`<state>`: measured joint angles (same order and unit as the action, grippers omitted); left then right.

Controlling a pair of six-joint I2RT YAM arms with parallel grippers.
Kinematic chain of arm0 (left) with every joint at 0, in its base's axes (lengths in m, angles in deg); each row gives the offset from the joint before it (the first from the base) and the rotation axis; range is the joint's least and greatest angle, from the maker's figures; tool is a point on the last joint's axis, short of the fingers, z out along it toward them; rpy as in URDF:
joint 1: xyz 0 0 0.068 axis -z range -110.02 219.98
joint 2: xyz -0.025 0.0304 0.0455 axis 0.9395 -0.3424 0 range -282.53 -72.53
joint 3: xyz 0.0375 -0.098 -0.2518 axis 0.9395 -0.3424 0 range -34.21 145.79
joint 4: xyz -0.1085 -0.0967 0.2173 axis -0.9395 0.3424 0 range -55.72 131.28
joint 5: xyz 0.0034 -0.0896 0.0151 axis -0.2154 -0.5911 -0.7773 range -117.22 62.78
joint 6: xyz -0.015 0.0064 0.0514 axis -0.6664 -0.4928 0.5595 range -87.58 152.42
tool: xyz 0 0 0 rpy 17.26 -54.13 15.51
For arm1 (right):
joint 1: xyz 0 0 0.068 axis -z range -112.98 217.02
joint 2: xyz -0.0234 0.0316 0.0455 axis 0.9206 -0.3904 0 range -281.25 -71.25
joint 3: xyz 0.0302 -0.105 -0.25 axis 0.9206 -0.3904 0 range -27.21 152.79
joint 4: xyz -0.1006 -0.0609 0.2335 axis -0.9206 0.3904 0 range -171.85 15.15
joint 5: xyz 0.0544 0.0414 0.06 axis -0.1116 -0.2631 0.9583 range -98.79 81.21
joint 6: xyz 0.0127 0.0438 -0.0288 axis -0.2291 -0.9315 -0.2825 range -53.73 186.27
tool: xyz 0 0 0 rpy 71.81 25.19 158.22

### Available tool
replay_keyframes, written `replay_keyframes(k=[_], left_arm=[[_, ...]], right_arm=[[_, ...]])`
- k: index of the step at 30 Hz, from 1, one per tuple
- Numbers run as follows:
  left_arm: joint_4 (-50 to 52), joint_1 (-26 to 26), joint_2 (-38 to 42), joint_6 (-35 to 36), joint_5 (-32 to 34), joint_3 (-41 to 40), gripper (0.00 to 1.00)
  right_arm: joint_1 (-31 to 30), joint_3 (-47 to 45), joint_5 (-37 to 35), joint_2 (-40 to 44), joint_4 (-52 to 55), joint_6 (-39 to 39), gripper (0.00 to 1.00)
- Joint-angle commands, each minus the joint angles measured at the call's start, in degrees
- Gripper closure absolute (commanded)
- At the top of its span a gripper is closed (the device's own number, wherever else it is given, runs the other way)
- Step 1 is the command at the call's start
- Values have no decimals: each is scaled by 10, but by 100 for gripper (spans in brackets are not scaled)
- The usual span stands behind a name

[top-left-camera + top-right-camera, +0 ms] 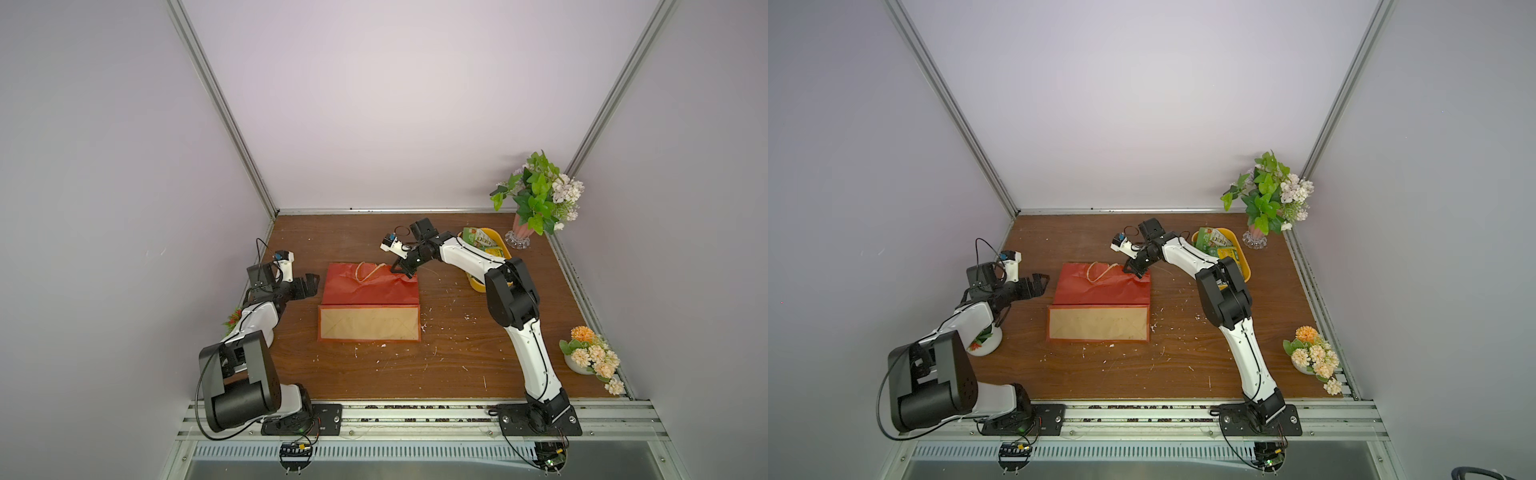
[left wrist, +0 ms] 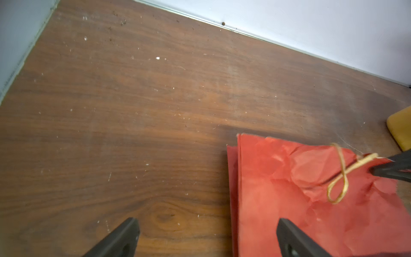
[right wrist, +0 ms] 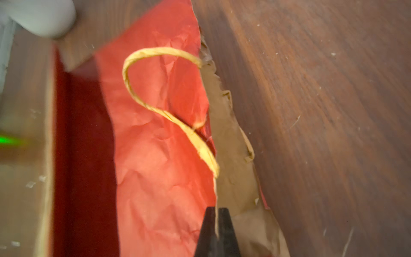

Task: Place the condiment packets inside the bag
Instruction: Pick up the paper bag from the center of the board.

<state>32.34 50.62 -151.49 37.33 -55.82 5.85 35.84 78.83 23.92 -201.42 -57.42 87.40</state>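
The left pincer (image 1: pixel 311 286) is hanging with its jaws spread wide at the 9 o'clock side of the bag (image 1: pixel 370 289), just beside its edge; in the left wrist view one finger (image 2: pixel 295 240) is showing over the red paper, though contact cannot be told. The bag is lying flat at the middle of the wooden table (image 1: pixel 449 365), its folded brown base panel (image 1: pixel 368 324) facing up toward 6 o'clock and its crumpled red side running toward the mouth at 12 o'clock. At that mouth edge, near the bag's 1 o'clock corner, the right pincer (image 3: pixel 216 213) is reaching down with its jaws pressed together, pinching the red paper beside the beige cord handle (image 3: pixel 160 50), whose loop is arching up off the paper. Beyond it, at about 2 o'clock on the table, the yellow tub (image 1: pixel 1246 266) is sitting partly under the right arm, and the condiment packets (image 1: pixel 482 240), green and yellow-orange, are lying inside it, well apart from the bag. Farthest back, a vase of flowers (image 1: pixel 536 195) is standing in the corner.
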Motion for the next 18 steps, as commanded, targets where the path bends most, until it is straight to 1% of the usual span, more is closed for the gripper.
replay_keyframes(k=[1,3,5,9,13,18], left_arm=[[50,20,20,30,12,34,0],[70,26,27,35,2,51,0],[93,28,39,41,-20,72,0],[120,31,67,39,-45,113,0],[150,37,89,32,-70,151,0],[170,42,106,9,-107,184,0]], right_arm=[[7,-54,26,104,-96,-48,100],[9,-100,23,151,-140,-76,100],[10,-135,5,191,-175,-103,100],[10,-171,-46,254,-197,-154,100],[7,-202,-130,319,-192,-200,100],[-27,-242,-272,409,-185,-211,100]])
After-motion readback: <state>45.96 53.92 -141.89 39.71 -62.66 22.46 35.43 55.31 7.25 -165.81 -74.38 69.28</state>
